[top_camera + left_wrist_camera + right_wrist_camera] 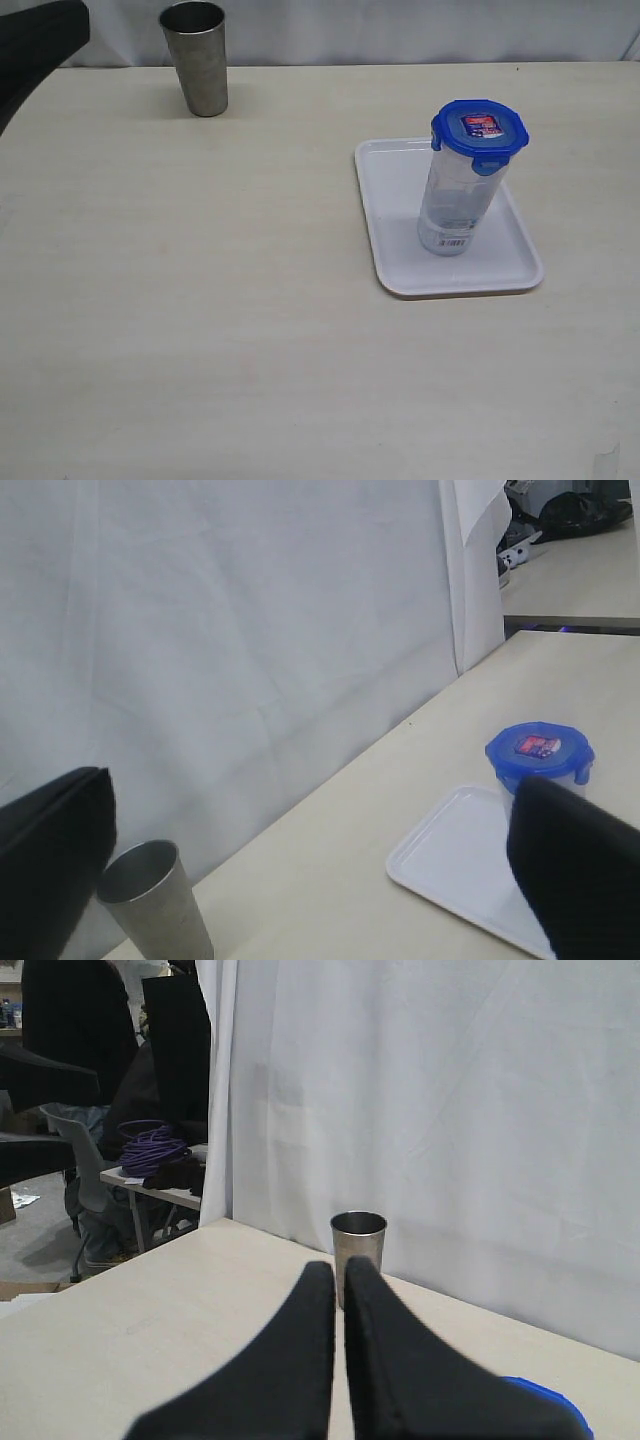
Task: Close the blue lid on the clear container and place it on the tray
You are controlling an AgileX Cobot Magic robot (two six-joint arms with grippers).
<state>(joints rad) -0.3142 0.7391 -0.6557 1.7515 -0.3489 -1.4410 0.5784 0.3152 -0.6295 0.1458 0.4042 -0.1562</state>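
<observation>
The clear container [455,205] stands upright on the tray [390,200], with the blue lid [479,130] seated on its top and the red-and-white sticker facing up. The left jaws are spread wide and hold nothing. Seen from their wrist, the container and tray lie ahead of them and well apart, the container partly hidden behind one jaw, while the grey steel cup [200,60] shows close beside the other. The right jaws are pressed together, tip against tip, pinching nothing. The cup stands straight ahead of them, far beyond their tips, in front of the white curtain [250,630], and a sliver of the lid's blue edge peeks out beside one jaw. Neither pair touches anything on the pale surface [200,300].
</observation>
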